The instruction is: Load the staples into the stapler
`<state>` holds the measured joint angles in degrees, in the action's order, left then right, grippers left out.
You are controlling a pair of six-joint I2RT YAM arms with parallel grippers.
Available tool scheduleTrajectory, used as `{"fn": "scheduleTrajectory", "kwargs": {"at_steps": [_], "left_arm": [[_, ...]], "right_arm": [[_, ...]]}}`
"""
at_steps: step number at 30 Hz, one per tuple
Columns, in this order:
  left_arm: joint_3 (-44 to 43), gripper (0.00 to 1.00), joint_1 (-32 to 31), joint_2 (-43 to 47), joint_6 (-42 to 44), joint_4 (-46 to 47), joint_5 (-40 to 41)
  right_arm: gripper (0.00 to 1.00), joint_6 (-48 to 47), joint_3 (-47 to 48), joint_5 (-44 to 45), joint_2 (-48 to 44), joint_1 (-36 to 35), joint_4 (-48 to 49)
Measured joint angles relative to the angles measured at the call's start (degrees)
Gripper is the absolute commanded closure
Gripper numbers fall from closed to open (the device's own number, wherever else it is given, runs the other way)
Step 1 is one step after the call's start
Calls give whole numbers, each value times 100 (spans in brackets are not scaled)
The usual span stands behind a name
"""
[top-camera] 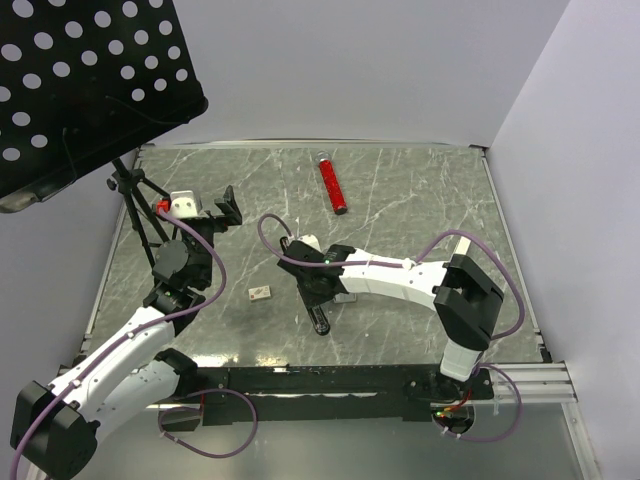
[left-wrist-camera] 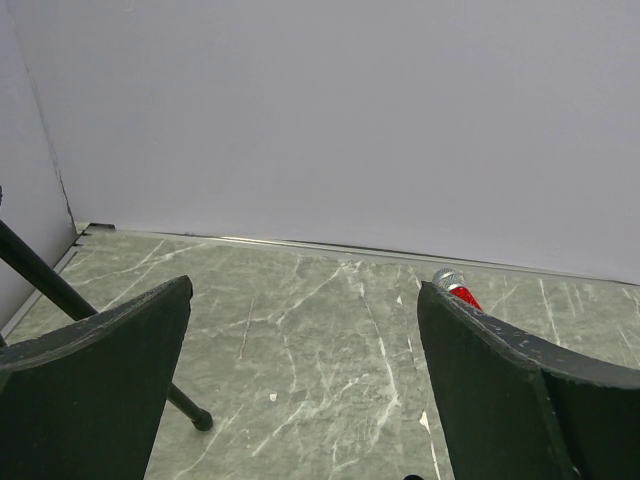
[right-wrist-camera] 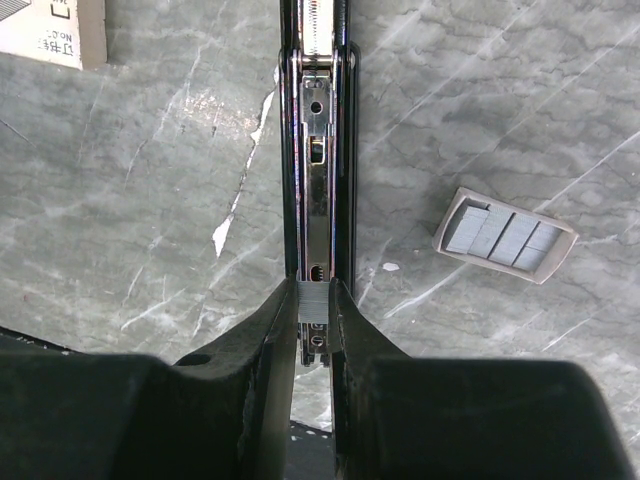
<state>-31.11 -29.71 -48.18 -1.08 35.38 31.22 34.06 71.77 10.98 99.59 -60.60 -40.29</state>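
**Top external view.** The table (top-camera: 420,210) has a grey marble-pattern surface, with plain pale walls behind.
- The left gripper (top-camera: 200,208) stands raised at the far left. Its jaws are spread wide and hold nothing.
- The right gripper (top-camera: 318,290) points down at the table's centre, over the stapler (top-camera: 321,320), a slim black bar lying near-to-far.
- A small beige box piece (top-camera: 260,293) lies to the left of the stapler.
- A red cylindrical tube (top-camera: 332,184) lies well apart, toward the far side.
- A black perforated music stand (top-camera: 80,80) on a tripod (top-camera: 135,205) occupies the far-left corner.

**Left wrist view.** Two matte black fingers (left-wrist-camera: 100,380) stand far apart with bare table between them. The tube's clear tip shows just beside the right-hand finger.

**Right wrist view.** The stapler lies open, and its bright metal channel runs straight away from the camera.
- The right gripper's jaws are nearly closed, pinching the staples (right-wrist-camera: 312,303), a short silver-grey strip, at the channel's near end.
- Whether the strip is seated in the channel or sits just above it cannot be told.
- To the right lies a small pale tray (right-wrist-camera: 443,230) holding spare strips (right-wrist-camera: 505,238).
- At upper left, the box piece bears dark print. It is cropped, and possibly reads "LION".
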Motion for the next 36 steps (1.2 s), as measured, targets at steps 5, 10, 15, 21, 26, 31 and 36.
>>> {"fn": "scheduleTrajectory", "kwargs": {"at_steps": [5, 10, 15, 21, 26, 31, 36], "left_arm": [[0, 1, -2, 0, 0, 0, 0], [0, 1, 0, 0, -2, 0, 0], [0, 1, -2, 0, 0, 0, 0], [0, 1, 0, -2, 0, 0, 0], [0, 0, 0, 0, 0, 0, 0], [0, 1, 0, 0, 0, 0, 0], [0, 1, 0, 0, 0, 0, 0]], "right_arm": [[90, -52, 0, -20, 66, 0, 24], [90, -92, -15, -98, 192, 2, 44], [90, -114, -17, -142, 201, 2, 50], [91, -142, -20, -164, 205, 2, 50], [90, -166, -20, -162, 208, 2, 50], [91, -219, -22, -168, 208, 2, 50], [91, -284, -22, -258, 210, 2, 50]]}}
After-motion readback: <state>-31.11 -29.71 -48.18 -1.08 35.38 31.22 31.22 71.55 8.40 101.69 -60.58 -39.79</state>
